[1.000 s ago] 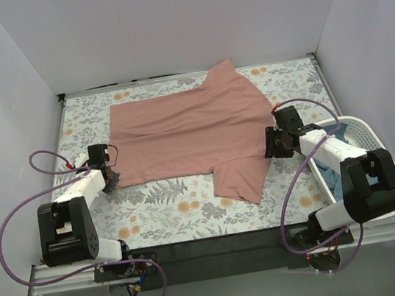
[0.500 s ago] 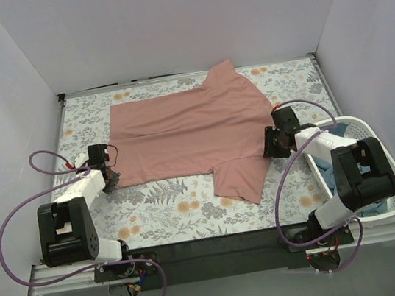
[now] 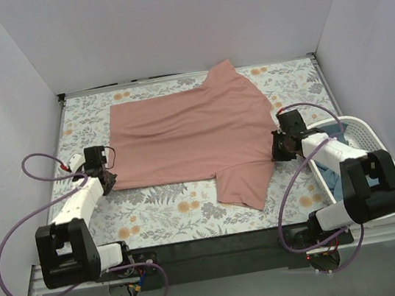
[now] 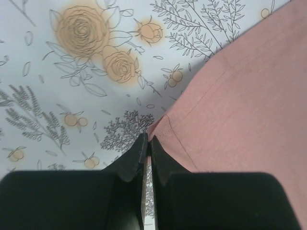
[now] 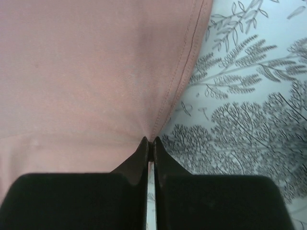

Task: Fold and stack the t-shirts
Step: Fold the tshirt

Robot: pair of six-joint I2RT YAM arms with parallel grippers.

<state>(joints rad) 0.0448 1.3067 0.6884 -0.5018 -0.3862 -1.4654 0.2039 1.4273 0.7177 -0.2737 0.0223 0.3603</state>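
Closing within the last second, the right gripper (image 5: 149,140) is now pinching the pink t-shirt (image 3: 195,130) at its stitched edge, while the left gripper (image 4: 147,140) is staying clamped on the opposite corner. With the shirt lying spread on the floral cloth (image 3: 168,201), a two-handed fold is probably starting.

The dusty-pink t-shirt (image 3: 188,134) lies spread flat and plain side up across the middle of the worktop (image 3: 169,206), hem toward 9 o'clock and shoulders toward 3 o'clock. One sleeve points to 12 o'clock and the other trails to 5 o'clock. The teal-blue t-shirt (image 3: 326,173) is bunched in the white basket (image 3: 390,150) at 4 o'clock, only a scrap showing.
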